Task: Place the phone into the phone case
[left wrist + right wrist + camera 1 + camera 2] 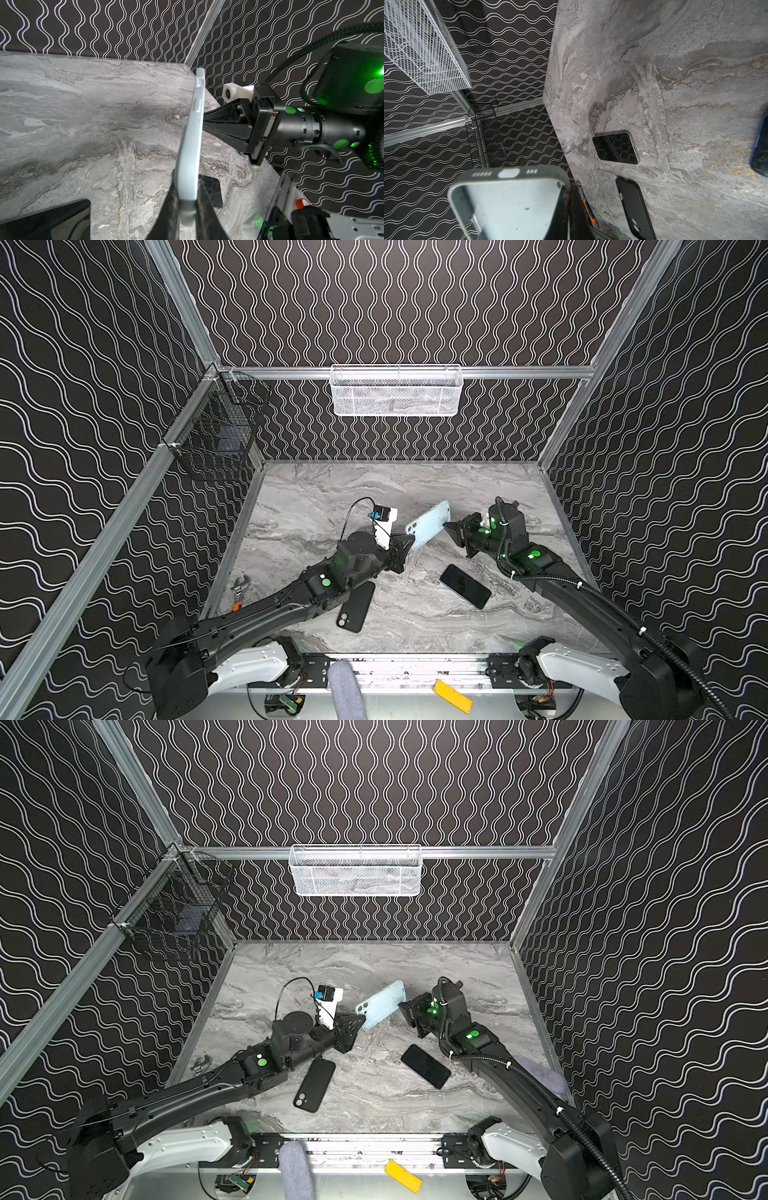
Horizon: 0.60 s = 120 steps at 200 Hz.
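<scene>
Black case [356,608] lying flat on the table [316,506] at 7 o'clock, black phone [465,585] lying screen-up at 4 o'clock, light blue phone case [428,524] being held tilted above centre, left gripper [410,541] clamping its 7 o'clock end, right gripper [446,526] pinching its 3 o'clock edge.

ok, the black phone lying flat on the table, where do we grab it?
Pinch the black phone across its two long edges near mid-length, from straight above. It lies flat, screen up, diagonal, with bare table along both edges.
</scene>
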### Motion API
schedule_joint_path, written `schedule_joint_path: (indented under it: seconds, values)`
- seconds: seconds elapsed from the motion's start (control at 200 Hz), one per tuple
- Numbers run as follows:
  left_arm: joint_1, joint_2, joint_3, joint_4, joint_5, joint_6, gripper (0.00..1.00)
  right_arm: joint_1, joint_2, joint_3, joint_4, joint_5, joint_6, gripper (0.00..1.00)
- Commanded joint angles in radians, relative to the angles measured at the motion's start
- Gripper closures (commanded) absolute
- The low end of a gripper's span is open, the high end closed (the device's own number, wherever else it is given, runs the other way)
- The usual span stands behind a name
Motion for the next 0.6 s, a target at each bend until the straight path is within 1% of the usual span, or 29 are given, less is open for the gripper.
schedule_joint_path:
  seconds: [0.0, 0.08, 0.125, 0.19, 0.235, 0.295, 0.33, 0.42, 0.43, 0.485, 0.596]
  values:
    - [-0.002, 0.008, 0.004, 0.040, -0.011, -0.006, 0.91, 0.001, 0.002, 0.011, 0.038, -0.011, -0.015, 0.96]
    - [-0.002, 0.007, 0.007, 0.032, -0.021, -0.007, 0.95, 0.001, 0.003, 0.025, 0.025, -0.013, -0.041, 0.93]
    - [-0.002, 0.005, 0.012, 0.015, -0.033, -0.015, 0.99, 0.001, 0.003, 0.038, 0.007, -0.009, -0.067, 0.88]
    - [-0.002, -0.001, 0.035, -0.040, -0.060, -0.025, 1.00, 0.000, -0.004, 0.066, -0.044, 0.008, -0.121, 0.73]
    - [-0.002, -0.009, 0.057, -0.100, -0.076, -0.029, 1.00, 0.001, -0.009, 0.087, -0.100, 0.026, -0.165, 0.57]
    - [-0.002, -0.020, 0.090, -0.182, -0.085, -0.025, 1.00, 0.001, -0.019, 0.115, -0.192, 0.051, -0.230, 0.40]
    - [-0.002, -0.027, 0.108, -0.237, -0.088, -0.024, 1.00, 0.001, -0.029, 0.126, -0.247, 0.073, -0.267, 0.34]
    - [-0.002, -0.033, 0.162, -0.392, -0.088, -0.017, 1.00, 0.001, -0.075, 0.138, -0.405, 0.165, -0.344, 0.29]
    - [-0.002, -0.032, 0.167, -0.407, -0.085, -0.017, 1.00, 0.001, -0.082, 0.137, -0.429, 0.192, -0.354, 0.28]
    - [-0.002, -0.029, 0.188, -0.496, -0.066, -0.011, 1.00, 0.001, -0.124, 0.130, -0.497, 0.258, -0.385, 0.27]
    - [-0.003, -0.010, 0.173, -0.600, 0.043, -0.033, 1.00, 0.001, -0.226, 0.127, -0.608, 0.409, -0.441, 0.24]
